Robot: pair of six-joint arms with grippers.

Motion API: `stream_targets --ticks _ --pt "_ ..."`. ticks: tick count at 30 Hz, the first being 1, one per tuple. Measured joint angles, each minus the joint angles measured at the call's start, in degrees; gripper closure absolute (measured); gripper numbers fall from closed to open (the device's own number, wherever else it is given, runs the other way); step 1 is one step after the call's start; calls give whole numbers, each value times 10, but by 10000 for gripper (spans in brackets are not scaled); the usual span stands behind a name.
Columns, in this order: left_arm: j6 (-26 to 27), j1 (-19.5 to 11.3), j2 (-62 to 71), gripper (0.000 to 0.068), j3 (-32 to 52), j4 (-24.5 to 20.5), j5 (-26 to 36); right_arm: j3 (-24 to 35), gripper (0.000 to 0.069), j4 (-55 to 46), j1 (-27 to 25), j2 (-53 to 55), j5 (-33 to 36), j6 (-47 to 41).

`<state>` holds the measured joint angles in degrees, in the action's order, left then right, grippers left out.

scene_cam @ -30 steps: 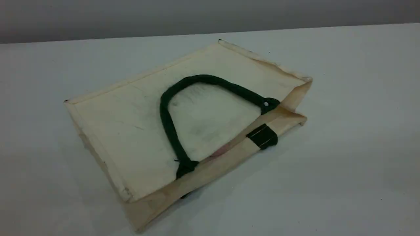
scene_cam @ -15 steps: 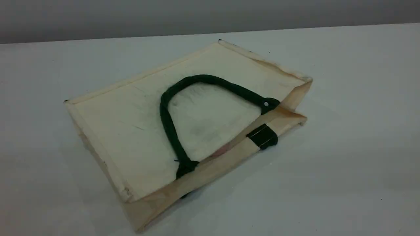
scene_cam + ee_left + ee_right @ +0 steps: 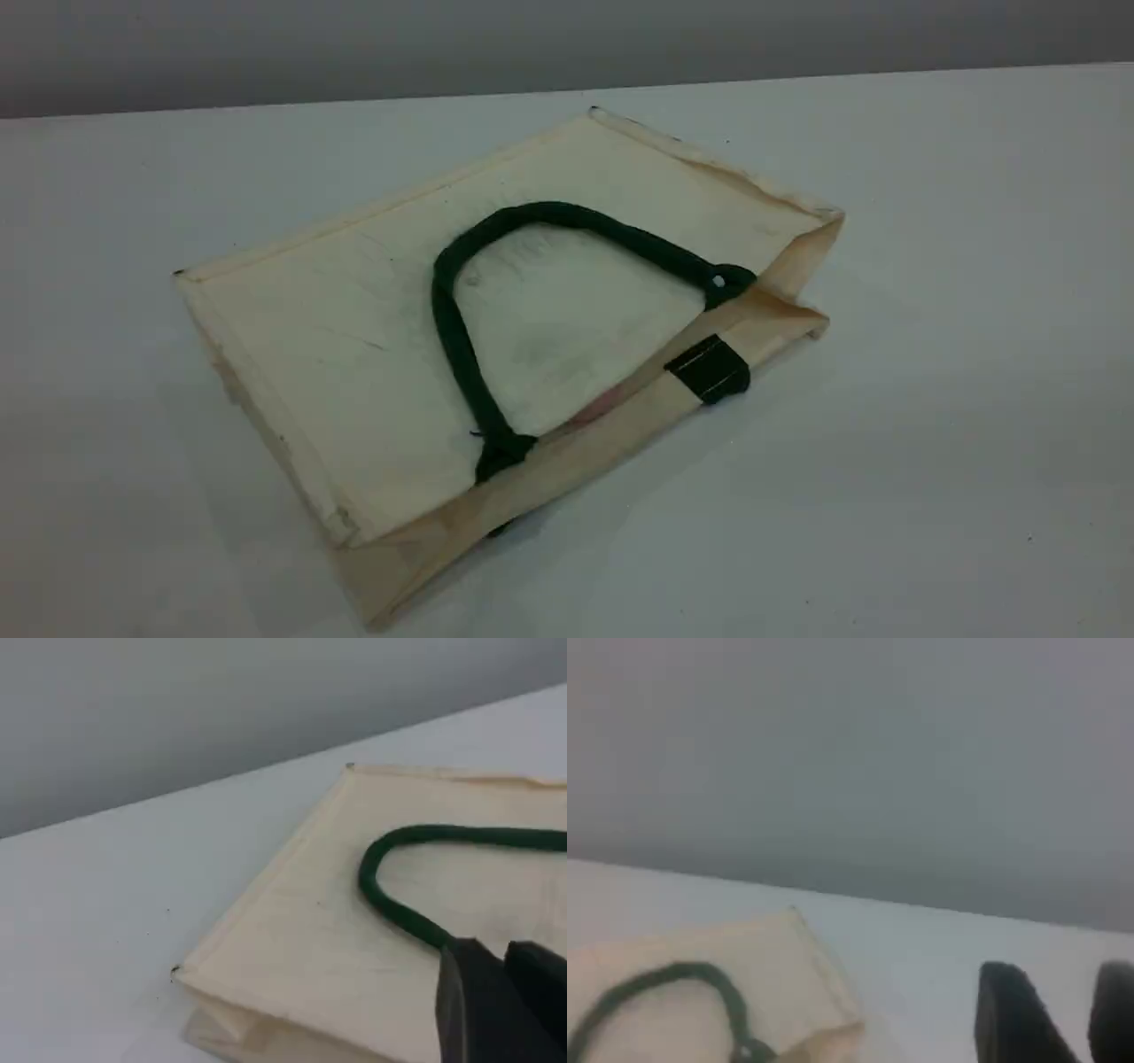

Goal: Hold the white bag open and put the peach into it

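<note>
The white bag [image 3: 354,337] lies flat on the table, its dark green rope handle [image 3: 456,337] folded back over the upper panel. Its mouth faces the near right, beside a green patch [image 3: 709,368]. A faint pink spot [image 3: 601,408] shows at the mouth; I cannot tell whether it is the peach. Neither arm appears in the scene view. In the left wrist view my left gripper [image 3: 503,970] hovers short of the bag [image 3: 301,939], fingers slightly apart and empty. My right gripper [image 3: 1063,1010] stands open and empty to the right of the bag [image 3: 788,983].
The pale table [image 3: 930,354] stretches around the bag on all sides. Its far edge [image 3: 886,73] meets a plain grey wall. Nothing else stands on it.
The bag lies as before. Only the soft shadows on the table around it have shifted slightly.
</note>
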<state>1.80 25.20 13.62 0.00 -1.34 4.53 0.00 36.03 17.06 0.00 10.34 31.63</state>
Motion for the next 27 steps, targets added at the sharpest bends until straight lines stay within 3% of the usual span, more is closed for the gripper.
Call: stream_targets --ticks 15,27 --pt "1 0 0 556 0 -1 -1 0 485 34 0 0 1 0" --pt "1 0 0 502 0 -1 -1 0 412 32 0 0 1 3"
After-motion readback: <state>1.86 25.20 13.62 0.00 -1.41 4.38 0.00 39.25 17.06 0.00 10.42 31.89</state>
